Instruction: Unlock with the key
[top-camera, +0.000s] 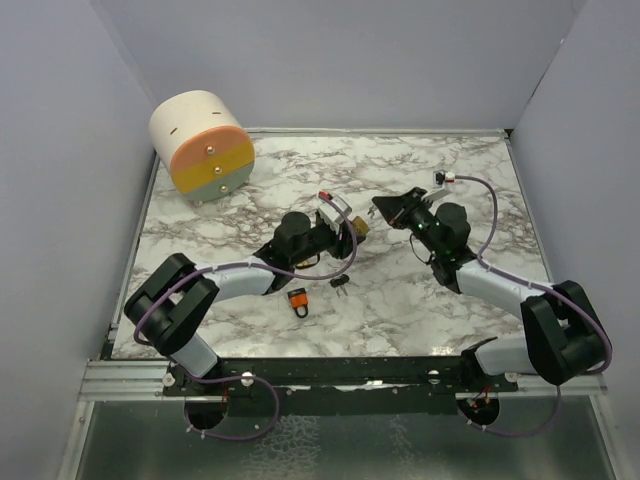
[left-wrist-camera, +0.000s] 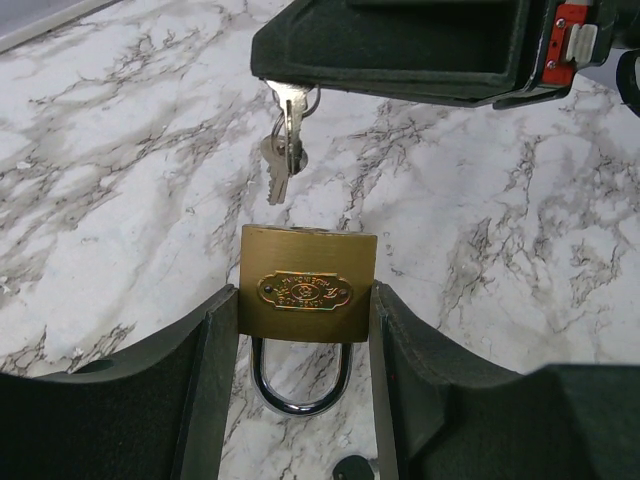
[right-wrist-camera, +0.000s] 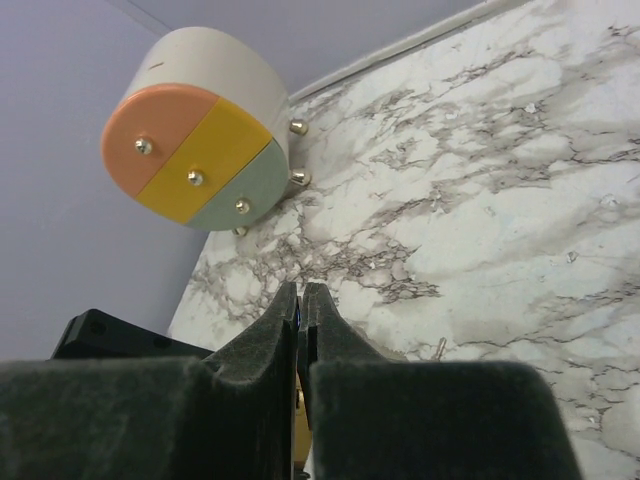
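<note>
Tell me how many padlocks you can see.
3. A brass padlock is clamped in the left gripper; an orange padlock lies on the table beside the left arm. A third, brass-coloured, lies mostly hidden under the left arm.

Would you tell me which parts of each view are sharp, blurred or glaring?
Left wrist: padlock and keys sharp, shackle glinting, left fingers dark in the foreground. Right wrist: right fingers slightly soft, drum crisp. Top: even light, soft shadows on the table.

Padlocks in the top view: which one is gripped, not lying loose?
The brass padlock, clamped between the left gripper fingers. The orange padlock lies free on the marble table, nearer the arm bases.
</note>
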